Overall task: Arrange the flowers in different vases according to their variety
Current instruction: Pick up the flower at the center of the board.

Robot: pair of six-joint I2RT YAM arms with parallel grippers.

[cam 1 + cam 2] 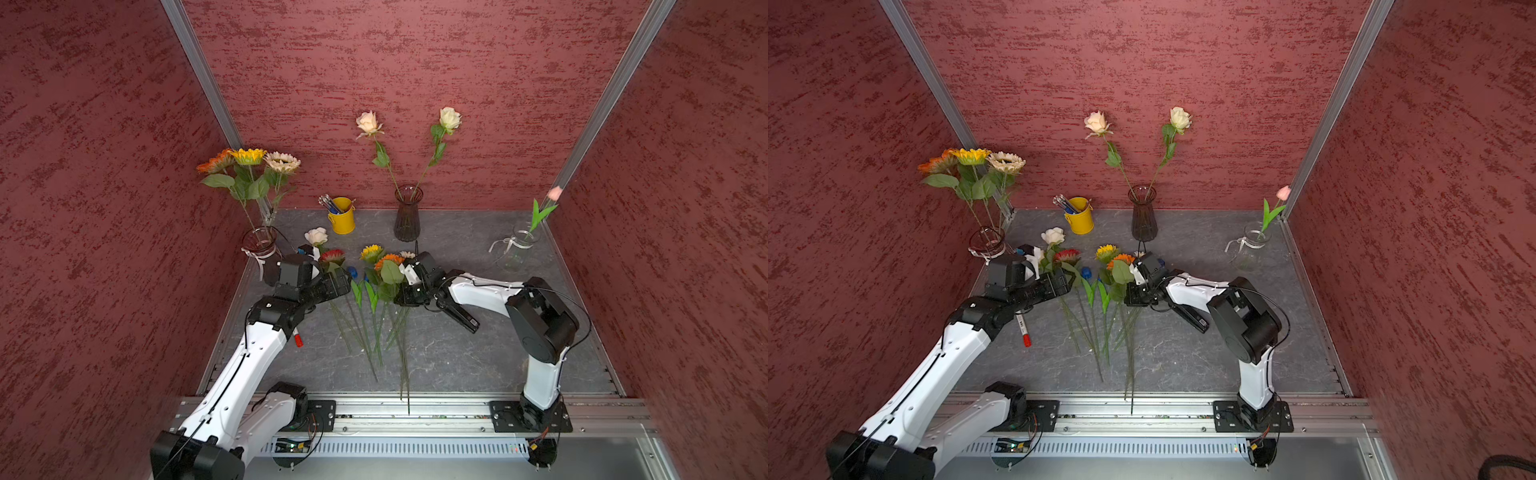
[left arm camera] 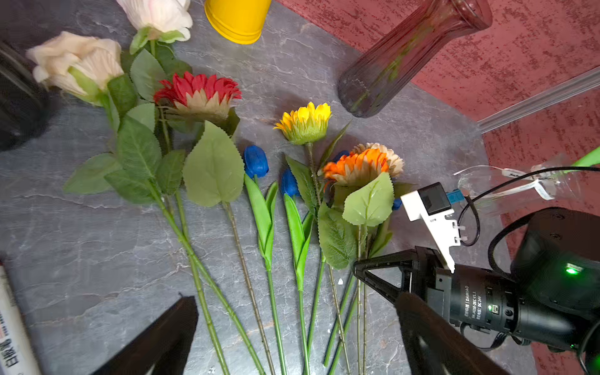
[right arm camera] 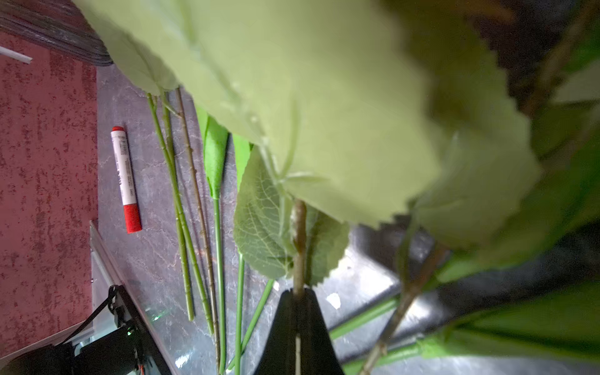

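Noted a grey marbled bench (image 1: 457, 353) boxed by red textured walls (image 1: 104, 166). Found loose flowers (image 2: 198, 94) fanned mid-bench, stems toward the front edge; vases (image 1: 407, 216) toward the back. Saw right gripper (image 3: 298, 293) clamped on a brown stem (image 3: 300, 227), probably of the orange sunflower (image 2: 355, 167); left gripper (image 2: 297, 297) spread wide above the flowers.

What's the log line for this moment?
phase: grasp | right end effector: shut on sunflower stem | left end effector: open, empty

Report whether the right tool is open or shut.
Shut: in the right wrist view, the right tool pinches a brownish leafy flower stem.
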